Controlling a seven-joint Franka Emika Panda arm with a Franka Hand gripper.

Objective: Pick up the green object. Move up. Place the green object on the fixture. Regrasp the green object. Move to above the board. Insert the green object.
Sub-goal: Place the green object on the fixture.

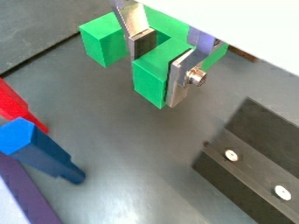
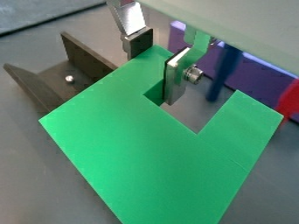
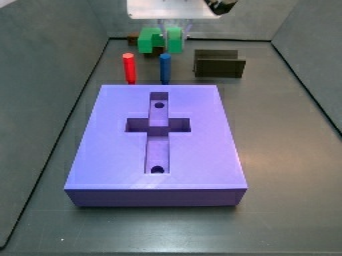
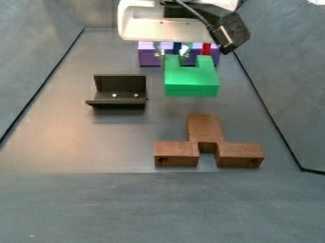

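My gripper [image 1: 160, 59] is shut on the green object [image 1: 149, 86], a bright green U-shaped piece. One finger sits in its notch and the other presses the outside of the same arm, as both wrist views show. In a side view the gripper [image 4: 191, 52] hangs at the far end of the floor with the green object [image 4: 191, 78] under it. The piece hangs clear of the floor. The fixture [image 4: 117, 92], a dark bracket, stands a short way beside it. The purple board [image 3: 158, 140] with its cross-shaped recess lies in the middle of the floor.
A red peg [image 3: 128, 68] and a blue peg [image 3: 164, 67] stand upright between the board and the green object. A brown piece [image 4: 207, 142] lies on the floor beyond the green object from the board. Dark walls enclose the floor.
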